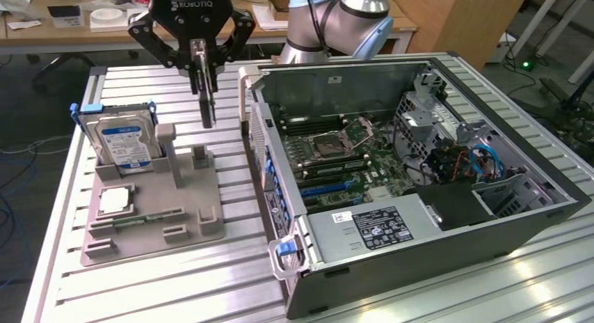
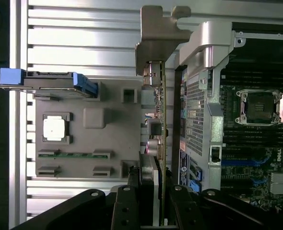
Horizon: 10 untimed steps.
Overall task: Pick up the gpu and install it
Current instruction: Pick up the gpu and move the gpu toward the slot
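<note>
My gripper (image 1: pixel 202 62) is shut on the gpu (image 1: pixel 206 97), a thin dark card that hangs upright and edge-on from the fingers. It is held in the air above the grey fixture (image 1: pixel 153 205), just outside the open computer case (image 1: pixel 436 218) on the exterior view's left. In the wrist view the gpu (image 2: pixel 163 120) shows as a narrow edge with its silver bracket (image 2: pixel 156 43) at the far end, running alongside the case's rear wall. My gripper (image 2: pixel 153 194) pinches its near end. The motherboard (image 1: pixel 348 156) lies exposed inside the case.
On the grey fixture, a silver hard drive (image 1: pixel 125 138) with a blue-white label stands upright, a processor chip (image 1: pixel 116 200) lies flat, and a green memory stick (image 1: pixel 153 216) stands on its long edge. All of this sits on a ribbed metal table (image 1: pixel 167 281). A desk with clutter stands behind.
</note>
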Motion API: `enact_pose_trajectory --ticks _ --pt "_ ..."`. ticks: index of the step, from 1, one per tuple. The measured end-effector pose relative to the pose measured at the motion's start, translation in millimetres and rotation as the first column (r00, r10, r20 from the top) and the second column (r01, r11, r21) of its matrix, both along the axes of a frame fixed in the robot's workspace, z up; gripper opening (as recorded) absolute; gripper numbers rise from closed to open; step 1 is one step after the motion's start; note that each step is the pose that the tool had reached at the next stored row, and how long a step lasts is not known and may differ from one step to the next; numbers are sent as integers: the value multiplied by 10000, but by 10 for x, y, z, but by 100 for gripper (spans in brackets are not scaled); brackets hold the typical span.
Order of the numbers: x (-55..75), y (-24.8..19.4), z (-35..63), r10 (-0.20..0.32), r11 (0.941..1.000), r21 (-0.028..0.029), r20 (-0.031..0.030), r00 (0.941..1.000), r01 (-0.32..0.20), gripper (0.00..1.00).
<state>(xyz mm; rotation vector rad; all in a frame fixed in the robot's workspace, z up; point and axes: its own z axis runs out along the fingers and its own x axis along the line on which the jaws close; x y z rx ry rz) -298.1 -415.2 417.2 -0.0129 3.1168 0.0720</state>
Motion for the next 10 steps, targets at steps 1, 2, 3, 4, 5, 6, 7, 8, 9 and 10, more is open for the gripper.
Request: enact_pose_trajectory --ticks 1,2,3,4,5,6,7,8,9,10 --pt "11 0 0 0 10000 0 1 10000 0 28" --pt "21 0 0 0 10000 0 1 10000 0 28" --pt "31 0 0 0 10000 0 0 10000 0 28" --pt "41 0 0 0 10000 -1 0 10000 0 28" --pt "52 0 0 0 10000 -1 1 10000 0 28" --pt "63 0 0 0 10000 -1 0 10000 0 28" --pt "74 0 0 0 10000 -1 0 10000 0 28" --pt "86 0 1 0 10000 -1 -1 10000 0 28" --pt "97 0 0 0 10000 -1 0 10000 0 28" --pt "108 0 0 0 10000 -1 0 10000 0 28"
